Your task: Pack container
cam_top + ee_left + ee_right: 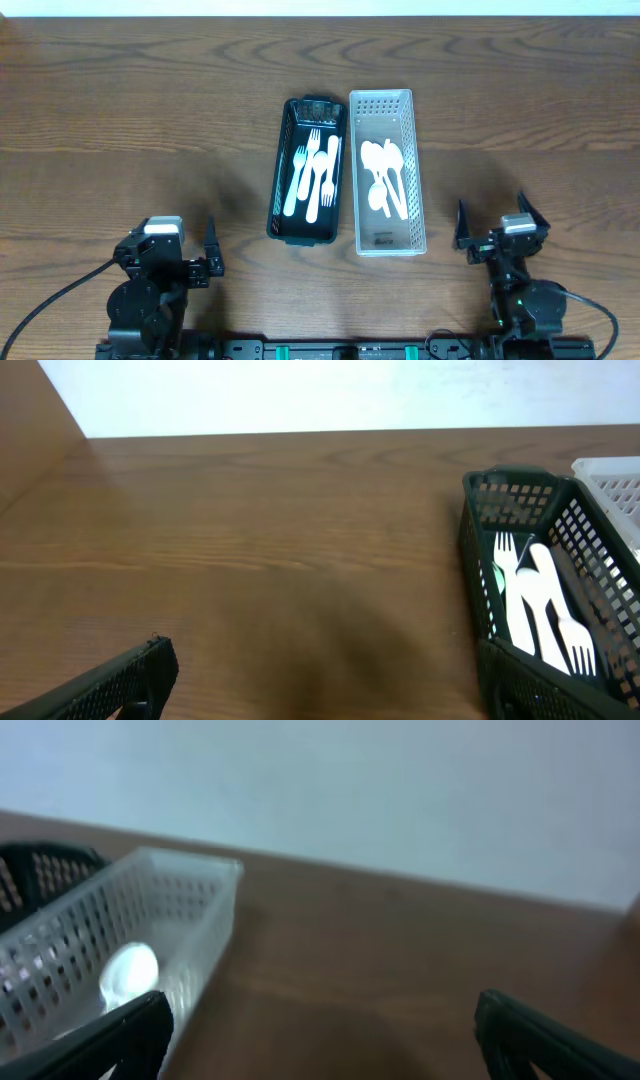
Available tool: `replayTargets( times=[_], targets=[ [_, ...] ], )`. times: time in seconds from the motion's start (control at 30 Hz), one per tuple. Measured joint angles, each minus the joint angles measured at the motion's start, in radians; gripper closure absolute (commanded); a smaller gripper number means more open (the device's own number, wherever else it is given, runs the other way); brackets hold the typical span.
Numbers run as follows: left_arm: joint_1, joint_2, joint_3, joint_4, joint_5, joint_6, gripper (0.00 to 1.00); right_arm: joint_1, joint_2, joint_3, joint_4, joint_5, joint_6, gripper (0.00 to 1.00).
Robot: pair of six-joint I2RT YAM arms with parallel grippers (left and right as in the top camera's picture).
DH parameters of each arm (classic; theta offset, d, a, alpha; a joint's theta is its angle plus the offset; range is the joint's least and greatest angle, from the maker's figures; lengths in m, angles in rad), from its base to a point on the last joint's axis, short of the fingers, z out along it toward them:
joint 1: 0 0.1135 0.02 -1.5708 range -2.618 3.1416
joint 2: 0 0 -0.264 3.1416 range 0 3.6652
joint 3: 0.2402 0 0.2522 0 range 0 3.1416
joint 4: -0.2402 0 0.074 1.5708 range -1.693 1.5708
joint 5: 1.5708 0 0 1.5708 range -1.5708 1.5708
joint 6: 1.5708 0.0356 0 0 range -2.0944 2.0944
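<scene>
Wooden table (120, 100) with dark brown grain is filling the overhead view; a pale wall is showing behind it in both wrist views.

Two baskets are lying side by side at table centre, long sides touching or nearly so.
- White slotted basket (381, 110), on the right: it is holding white plastic spoons (385, 180), piled with bowls toward the far end. In the right wrist view its far corner (190, 910) is showing at left, blurred.
- Black slotted basket (277, 180), on the left: it is holding white plastic forks (315, 175), lying lengthwise. The left wrist view is showing it (480, 560) at the right edge with the forks (545, 610) inside.

Left gripper (170, 245) is sitting near the front edge, left of the baskets and well apart from them. Its fingers (150, 660) are spread wide and gripping nothing.

Right gripper (492, 225) is sitting near the front edge, right of the white basket and apart from it. Its fingers (140, 1020) are also spread wide, with only bare table between them.
</scene>
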Motion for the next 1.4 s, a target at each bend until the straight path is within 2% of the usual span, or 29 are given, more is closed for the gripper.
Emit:
replayTargets(
  times=[0.33,1.13,1.4],
  targets=[
    [0.000,0.000,0.000,0.000,0.000,0.000,0.02,0.000,0.000,0.000,-0.002,0.037,0.042,0.01],
    [0.000,0.000,0.000,-0.008,-0.002,0.010,0.02,0.000,0.000,0.000,-0.002,0.040,0.043,0.01],
    [0.000,-0.106,-0.014,-0.193,0.018,0.031,0.02,0.000,0.000,0.000,-0.002,0.043,0.043,0.01]
  ],
)
